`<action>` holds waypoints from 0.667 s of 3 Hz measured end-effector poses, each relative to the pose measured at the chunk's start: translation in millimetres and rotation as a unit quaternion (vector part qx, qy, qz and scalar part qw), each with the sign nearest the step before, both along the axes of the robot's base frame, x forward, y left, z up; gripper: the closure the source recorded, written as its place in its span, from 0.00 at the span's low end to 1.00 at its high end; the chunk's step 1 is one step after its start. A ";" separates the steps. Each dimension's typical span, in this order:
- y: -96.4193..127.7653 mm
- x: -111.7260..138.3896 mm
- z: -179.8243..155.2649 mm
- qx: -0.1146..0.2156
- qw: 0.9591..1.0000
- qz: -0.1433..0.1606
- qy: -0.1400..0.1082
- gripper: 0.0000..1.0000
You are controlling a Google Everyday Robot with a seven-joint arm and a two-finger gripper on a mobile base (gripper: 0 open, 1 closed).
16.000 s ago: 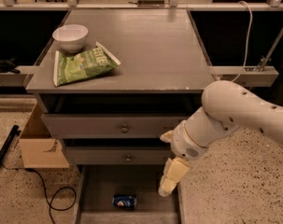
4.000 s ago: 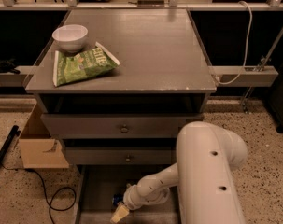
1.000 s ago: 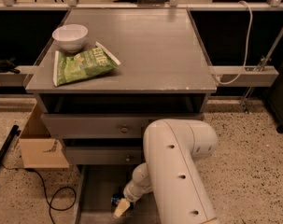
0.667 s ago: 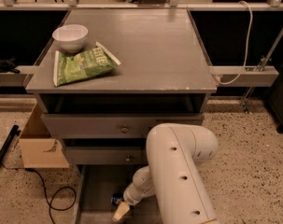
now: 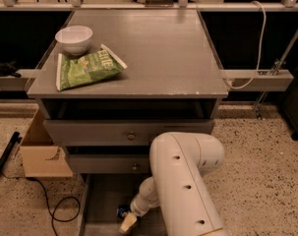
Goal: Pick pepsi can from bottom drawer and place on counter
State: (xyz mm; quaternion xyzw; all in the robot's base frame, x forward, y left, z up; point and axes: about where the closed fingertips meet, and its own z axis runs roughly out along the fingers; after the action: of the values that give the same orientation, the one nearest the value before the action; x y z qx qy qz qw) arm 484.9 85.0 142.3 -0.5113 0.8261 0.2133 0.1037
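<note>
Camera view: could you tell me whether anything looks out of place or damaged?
Nothing is spilled. The counter has a small chip on its front edge. The green chip bag lies askew by the white bowl. The end effector is in the bottom drawer beside the pepsi can.

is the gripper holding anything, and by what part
Cannot tell. The gripper is down in the bottom drawer, right beside the pepsi can.
</note>
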 end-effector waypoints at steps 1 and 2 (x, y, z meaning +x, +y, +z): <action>-2.7 17.7 2.3 -0.006 1.000 -0.005 -0.005 0.00; -15.7 29.0 -3.1 -0.019 1.000 -0.014 -0.012 0.00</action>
State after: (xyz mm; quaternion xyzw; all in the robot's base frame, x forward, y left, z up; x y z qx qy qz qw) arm 513.9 69.2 139.1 -0.5042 0.8355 0.1902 0.1070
